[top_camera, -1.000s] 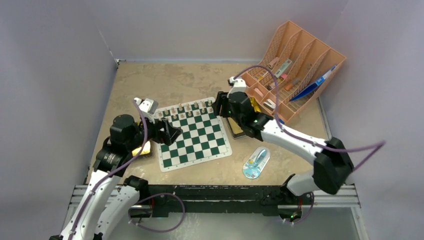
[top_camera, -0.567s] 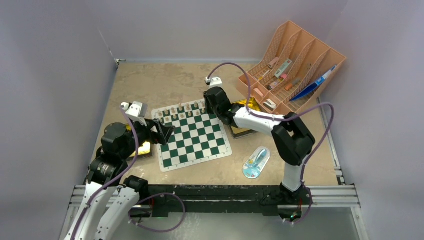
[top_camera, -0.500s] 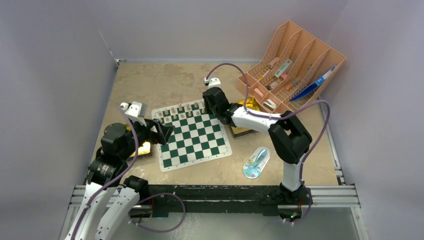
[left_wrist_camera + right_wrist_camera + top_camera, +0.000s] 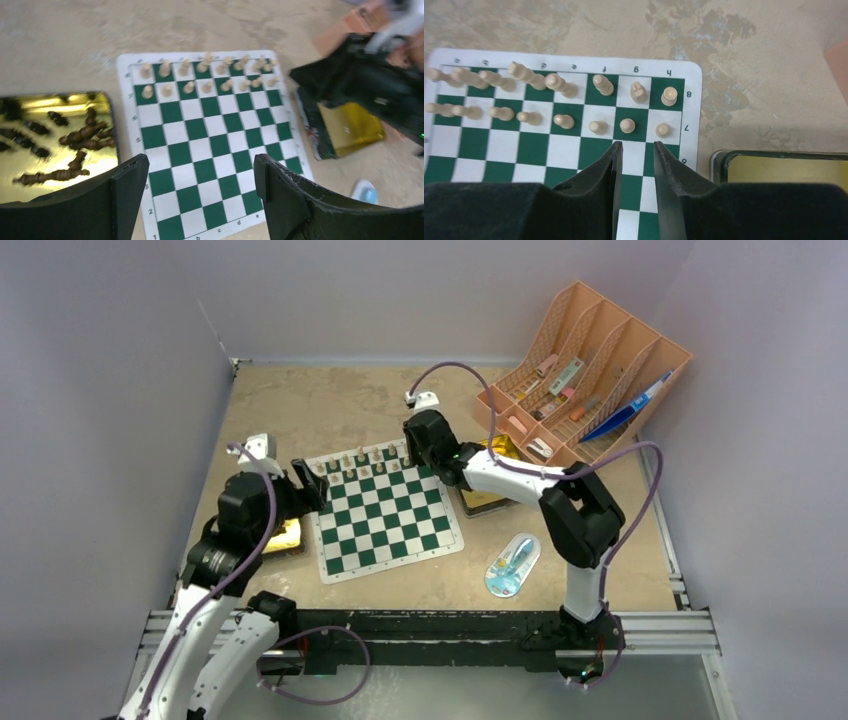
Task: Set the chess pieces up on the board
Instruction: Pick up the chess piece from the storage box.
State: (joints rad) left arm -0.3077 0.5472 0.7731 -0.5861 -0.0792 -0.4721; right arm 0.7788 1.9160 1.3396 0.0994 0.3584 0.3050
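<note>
**Holdings, from the hands outward**

1. Right gripper [image 4: 636, 148], mine: two black fingers a narrow slot apart, nothing between them. It hangs low over the board, tips just short of the nearer row of light pieces.
2. Left gripper [image 4: 200, 165], mine: fingers spread wide, empty. It is poised near the board's left edge.
3. Thin green-and-white checked mat board [image 4: 693, 107], white border: lies flat on the mottled tan table [image 4: 749, 50]. The nearer ranks are bare.
4. Cream turned chess pieces [image 4: 600, 85]: upright, filling the two far ranks as far as I can tell.
5. Dark brown chess pieces [image 4: 75, 135]: none on the board. They lie on their sides, crossing one another, in the shiny gold rectangular tin [image 4: 45, 102] just beside the board's left edge.
6. Second gold tin, dark-rimmed [image 4: 774, 172]: just beside the board's right edge. The part in view holds nothing.

**Hazards, by my own reckoning**

- My right fingertips sit close to the end pawns. A forward drift or careless lift could tip one, and the crowded row might topple with it.
- The dark pieces lie tangled. My left fingers may close on two at once, or take one crosswise so that it will not stand.
- The tin looks light and slippery, so a push could slide it into the mat.
- The mat is thin, and a dragged finger could shift it and upset the whole cream side.
- Both my arms work over one small board, so they may collide.
</note>
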